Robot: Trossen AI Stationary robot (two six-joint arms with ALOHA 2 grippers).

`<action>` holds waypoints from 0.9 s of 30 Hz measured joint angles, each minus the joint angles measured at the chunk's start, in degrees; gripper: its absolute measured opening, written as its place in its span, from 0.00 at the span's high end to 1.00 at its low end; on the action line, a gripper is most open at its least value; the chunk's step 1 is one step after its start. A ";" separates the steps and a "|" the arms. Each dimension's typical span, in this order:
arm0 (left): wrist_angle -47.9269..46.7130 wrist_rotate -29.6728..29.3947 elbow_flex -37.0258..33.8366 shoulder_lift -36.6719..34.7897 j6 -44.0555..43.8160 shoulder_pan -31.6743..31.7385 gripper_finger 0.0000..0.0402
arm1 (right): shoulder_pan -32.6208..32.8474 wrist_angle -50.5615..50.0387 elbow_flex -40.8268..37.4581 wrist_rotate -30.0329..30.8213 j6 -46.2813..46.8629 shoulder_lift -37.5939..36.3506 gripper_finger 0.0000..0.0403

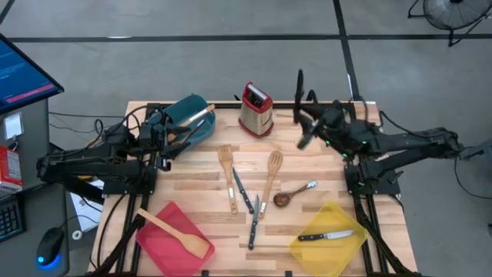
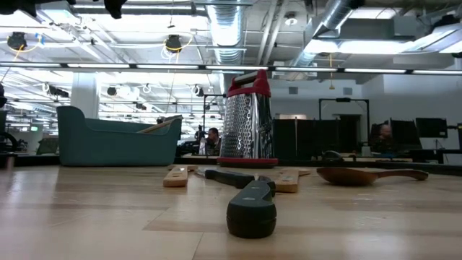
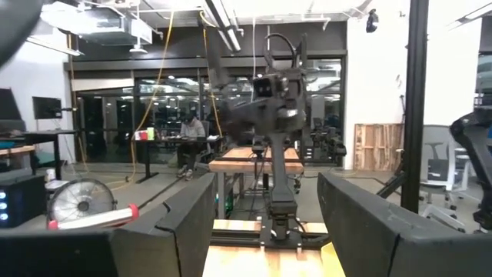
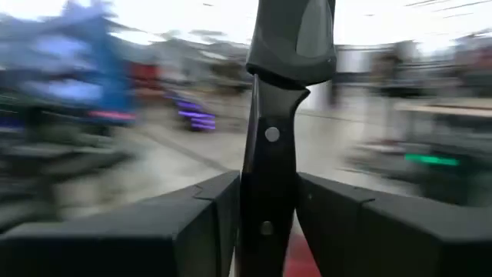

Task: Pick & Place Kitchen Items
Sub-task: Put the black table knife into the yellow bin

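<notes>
My right gripper [image 1: 309,123] is above the table's far right part, right of the red-topped grater [image 1: 256,110], and is shut on a black-handled knife [image 1: 300,85]. My left gripper [image 1: 165,142] is open and empty beside the teal bin [image 1: 188,119], which holds a wooden utensil. On the table's middle lie two slotted wooden spatulas, a dark wooden spoon [image 1: 283,198], a small metal spoon [image 1: 307,187] and two knives [image 1: 252,219]. The red bin [image 1: 157,238] holds a wooden spatula. The yellow bin [image 1: 342,254] holds a knife [image 1: 330,235]. My right gripper pinches the knife's black riveted handle [image 4: 265,154] between its two fingers [image 4: 207,223]. The fingers lie across the handle, which runs on past them. The knife is lifted clear of the table. Its blade does not show in the wrist view.
The steel grater [image 2: 247,115] stands upright at the far middle, close to my right gripper. A knife handle [image 2: 251,209] lies nearest in the low view. The three bins stand at the far left, near left and near right. Bare wood shows between the red and yellow bins.
</notes>
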 joint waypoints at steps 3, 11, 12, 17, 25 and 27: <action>0.04 -1.00 0.00 -0.01 0.01 0.00 0.47 | -2.76 -0.14 0.00 9.54 -4.93 2.27 0.71; 0.14 -1.48 0.00 0.02 0.00 0.00 0.47 | -12.71 0.02 0.00 20.01 -10.23 9.24 0.71; 0.14 -1.48 0.00 -0.01 0.00 0.01 0.47 | -13.98 0.05 0.00 20.49 -10.23 10.07 0.71; 0.16 -1.48 0.00 -0.01 0.00 0.00 0.47 | -18.84 0.02 0.00 21.07 -10.21 13.57 0.71; 0.16 -2.14 0.00 -0.01 0.00 0.00 0.47 | -14.57 -3.83 0.00 17.02 -8.52 12.45 0.71; 0.16 -2.25 0.00 0.02 0.00 0.00 0.47 | -11.57 -6.18 0.00 16.31 -5.83 10.66 0.71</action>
